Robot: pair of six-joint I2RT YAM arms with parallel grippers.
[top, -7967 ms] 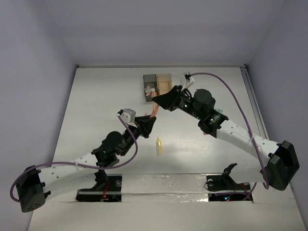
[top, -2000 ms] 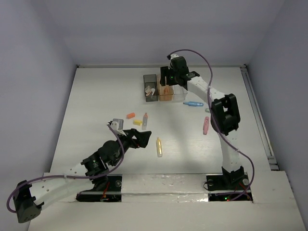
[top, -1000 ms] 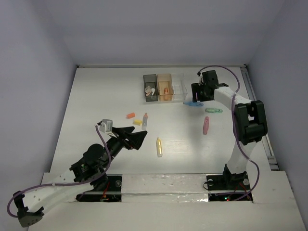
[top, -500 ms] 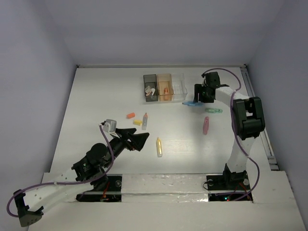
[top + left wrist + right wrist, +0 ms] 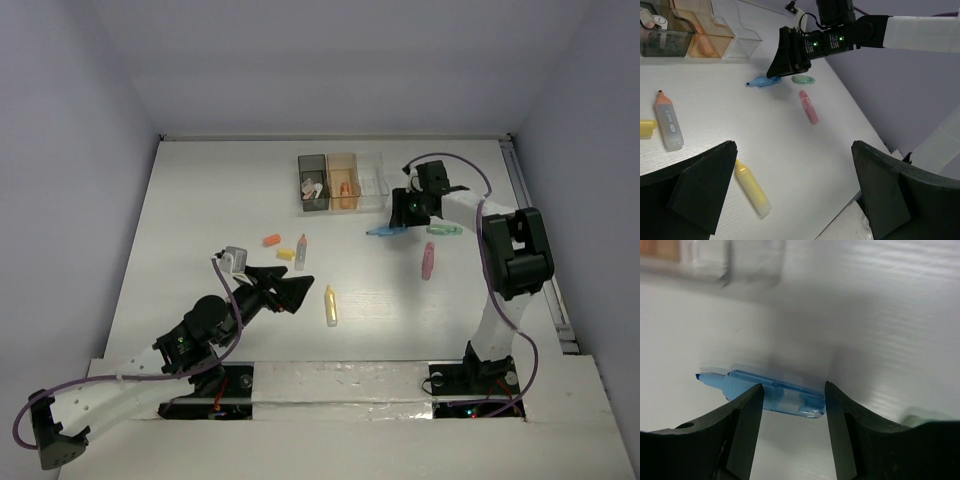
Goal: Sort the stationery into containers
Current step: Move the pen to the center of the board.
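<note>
The blue marker [image 5: 790,401] lies crosswise under my right gripper [image 5: 793,386]. The left finger overlaps its middle and the right finger stands at its blunt end. The jaws are partly open, with a gap much wider than the marker is thick. From above, this gripper [image 5: 402,212] sits just in front of the clear container [image 5: 372,180]. The marker's tip [image 5: 378,232] pokes out to the left. The orange container [image 5: 343,182] and dark grey container [image 5: 313,182] hold a few items. My left gripper [image 5: 298,292] stands wide open and empty beside the yellow marker [image 5: 330,305].
Loose on the table are an orange marker cap, a yellow marker cap, a grey marker with an orange tip [image 5: 301,250], a mint green marker [image 5: 444,229] and a pink marker [image 5: 428,260]. The mint green marker lies just right of my right gripper.
My right gripper has come down and forward-left over the blue marker. Its jaws have narrowed, and the marker has shifted toward the front left. My left arm has barely moved.
</note>
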